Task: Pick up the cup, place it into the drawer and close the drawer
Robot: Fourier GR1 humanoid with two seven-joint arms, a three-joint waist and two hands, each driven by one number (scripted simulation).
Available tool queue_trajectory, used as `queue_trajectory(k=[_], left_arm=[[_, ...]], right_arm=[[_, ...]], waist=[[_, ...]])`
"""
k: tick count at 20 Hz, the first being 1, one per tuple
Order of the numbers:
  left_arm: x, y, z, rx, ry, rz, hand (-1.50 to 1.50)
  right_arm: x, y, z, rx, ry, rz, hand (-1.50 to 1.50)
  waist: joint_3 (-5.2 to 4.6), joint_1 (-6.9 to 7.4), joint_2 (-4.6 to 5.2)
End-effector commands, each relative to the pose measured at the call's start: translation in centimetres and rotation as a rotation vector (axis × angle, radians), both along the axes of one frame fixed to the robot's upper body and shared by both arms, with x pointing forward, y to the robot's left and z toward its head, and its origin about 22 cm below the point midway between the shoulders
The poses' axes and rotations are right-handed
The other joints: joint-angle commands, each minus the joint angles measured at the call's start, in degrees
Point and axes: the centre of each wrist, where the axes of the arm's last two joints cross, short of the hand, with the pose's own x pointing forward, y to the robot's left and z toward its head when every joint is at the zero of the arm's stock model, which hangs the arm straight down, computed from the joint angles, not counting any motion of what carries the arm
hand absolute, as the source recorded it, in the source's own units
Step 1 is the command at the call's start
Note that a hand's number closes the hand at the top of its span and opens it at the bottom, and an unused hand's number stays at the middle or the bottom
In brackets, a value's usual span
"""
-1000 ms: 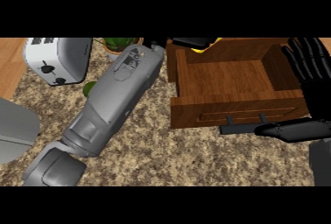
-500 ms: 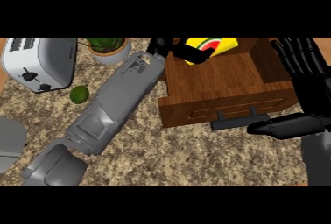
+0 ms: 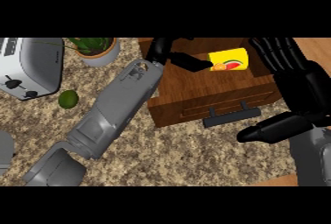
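A yellow cup [image 3: 229, 60] with a fruit print lies on its side inside the open wooden drawer [image 3: 194, 109], near its far edge. My left hand [image 3: 173, 53] hangs over the drawer's far left corner at the end of the grey forearm. Its fingers are stretched out, and one fingertip [image 3: 202, 66] touches the cup's left rim without curling round it. My right hand [image 3: 297, 83] stands open at the drawer's right side, fingers up, its thumb pointing left below the black drawer handle [image 3: 231, 117].
A silver toaster [image 3: 26, 65] stands at the far left, with a potted plant [image 3: 96, 48] beside it. A green fruit [image 3: 68, 99] lies on the speckled counter [image 3: 181, 153] left of my left forearm. A grey object [image 3: 3, 148] shows at the left edge.
The cup has left my left hand's grasp and now lies further right inside the drawer. The left fingers have straightened. The right hand has stayed beside the drawer.
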Motion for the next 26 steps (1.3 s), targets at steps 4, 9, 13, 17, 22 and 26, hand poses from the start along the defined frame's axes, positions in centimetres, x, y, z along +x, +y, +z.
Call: queue_trajectory(k=[4, 9, 13, 17, 22, 26], left_arm=[[-0.3, -0.2, 0.7, -0.235, -0.061, -0.063, -1.50], [-0.1, -0.1, 1.1, -0.328, -0.121, 0.016, -1.50], [-0.1, -0.5, 1.7, -0.336, -0.130, 0.045, -1.50], [-0.3, 0.7, -0.8, -0.348, -0.101, 0.075, -1.50], [-0.4, 1.1, -1.3, -0.415, -0.119, 0.068, -1.50], [-0.4, 2.4, -2.4, -0.440, -0.106, 0.051, -1.50]], right_arm=[[-0.4, 2.8, -0.6, -0.043, 0.036, 0.339, 1.50], [-0.8, 1.7, -1.5, -0.341, 0.149, 0.445, 1.50], [-1.7, 1.3, -1.3, -0.551, 0.185, 0.410, -1.50], [-3.0, 0.9, -2.0, -0.725, 0.117, 0.244, -1.50], [-3.0, 2.5, -8.0, -0.804, 0.183, 0.164, -1.50], [0.2, 3.0, -11.6, -0.896, 0.254, 0.134, -1.50]], waist=[[-0.08, -0.22, -0.04], [-0.11, 2.18, -0.84], [-0.08, 4.60, -1.86], [-0.02, 7.22, -2.28], [-0.01, 9.85, -2.28], [-0.03, 12.97, -2.36]])
